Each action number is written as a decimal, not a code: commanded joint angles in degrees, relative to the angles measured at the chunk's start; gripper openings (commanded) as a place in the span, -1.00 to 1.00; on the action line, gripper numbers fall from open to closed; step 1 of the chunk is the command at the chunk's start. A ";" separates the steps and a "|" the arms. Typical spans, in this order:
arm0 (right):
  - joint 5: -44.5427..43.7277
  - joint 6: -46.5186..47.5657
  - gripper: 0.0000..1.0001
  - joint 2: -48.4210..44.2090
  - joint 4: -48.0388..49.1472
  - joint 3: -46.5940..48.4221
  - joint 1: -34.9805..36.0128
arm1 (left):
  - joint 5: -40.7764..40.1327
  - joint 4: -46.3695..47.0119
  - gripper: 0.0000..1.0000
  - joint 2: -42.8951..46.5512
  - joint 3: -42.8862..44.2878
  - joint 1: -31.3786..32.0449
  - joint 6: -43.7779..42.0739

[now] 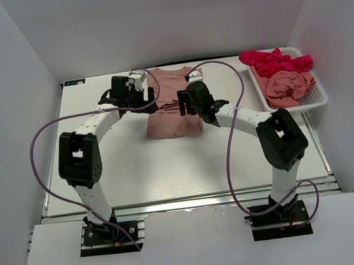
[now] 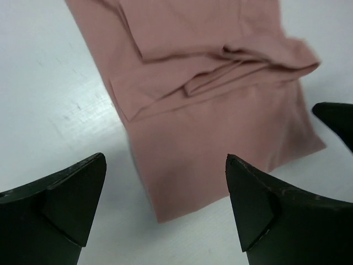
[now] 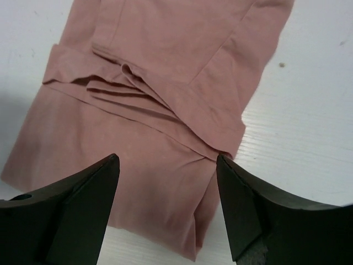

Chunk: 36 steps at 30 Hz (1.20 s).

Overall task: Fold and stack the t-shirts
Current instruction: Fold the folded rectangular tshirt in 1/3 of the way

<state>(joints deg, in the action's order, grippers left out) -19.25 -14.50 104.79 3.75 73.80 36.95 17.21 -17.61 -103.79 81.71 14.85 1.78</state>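
Note:
A dusty salmon-pink t-shirt (image 1: 173,107) lies partly folded on the white table at the back centre, with its sleeves tucked in and a crease of bunched cloth across its middle. My left gripper (image 1: 140,97) hovers at the shirt's left edge. In the left wrist view it (image 2: 164,164) stands open over the shirt's (image 2: 220,110) lower corner, holding nothing. My right gripper (image 1: 185,103) is over the shirt's right side. Seen from the right wrist, it (image 3: 166,161) is open above the cloth (image 3: 160,72), also holding nothing. More t-shirts, a magenta-red one (image 1: 276,61) and a crumpled pink one (image 1: 289,86), lie in the basket.
A white mesh basket (image 1: 321,95) stands at the table's back right corner. Purple cables loop from both arms over the table's near half. White walls close in the table on the left, back and right. The right gripper's finger (image 2: 337,122) shows at the edge of the left wrist view.

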 commanded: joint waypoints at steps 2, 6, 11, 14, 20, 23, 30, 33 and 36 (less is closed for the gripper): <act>2.37 -0.88 0.50 4.53 -1.28 4.42 0.67 | 3.70 3.35 0.95 -5.01 -0.85 0.70 1.56; 4.65 -1.49 0.49 7.26 -2.08 7.23 1.37 | 5.02 5.38 0.94 -8.00 0.46 0.79 3.05; 6.14 -1.41 0.49 11.74 -2.96 11.71 3.04 | 5.03 6.44 0.93 -9.06 1.26 1.23 3.93; 7.99 -2.46 0.49 14.29 -3.57 14.26 3.48 | 4.41 6.97 0.93 -8.01 0.73 1.23 5.33; 9.75 -3.69 0.49 18.51 -3.57 17.43 3.92 | 6.34 9.70 0.93 -0.29 -4.27 1.49 8.50; 10.28 -4.13 0.49 19.92 -3.40 18.22 3.83 | 8.71 10.13 0.93 1.65 -5.42 1.50 11.13; 10.81 -5.80 0.51 23.35 -2.78 20.07 3.83 | 14.16 17.17 0.92 3.86 -12.98 2.28 18.70; 10.54 -5.80 0.50 25.02 -2.78 21.30 3.83 | 14.69 17.17 0.91 3.59 -13.42 2.99 18.34; 10.63 -5.71 0.50 25.63 -2.60 22.35 3.83 | 15.31 19.80 0.89 3.33 -14.47 3.60 18.87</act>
<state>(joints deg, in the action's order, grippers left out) -9.65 -19.49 128.95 -0.38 93.36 40.53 29.67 -1.34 -102.50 68.01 17.93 19.07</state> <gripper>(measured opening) 0.753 0.948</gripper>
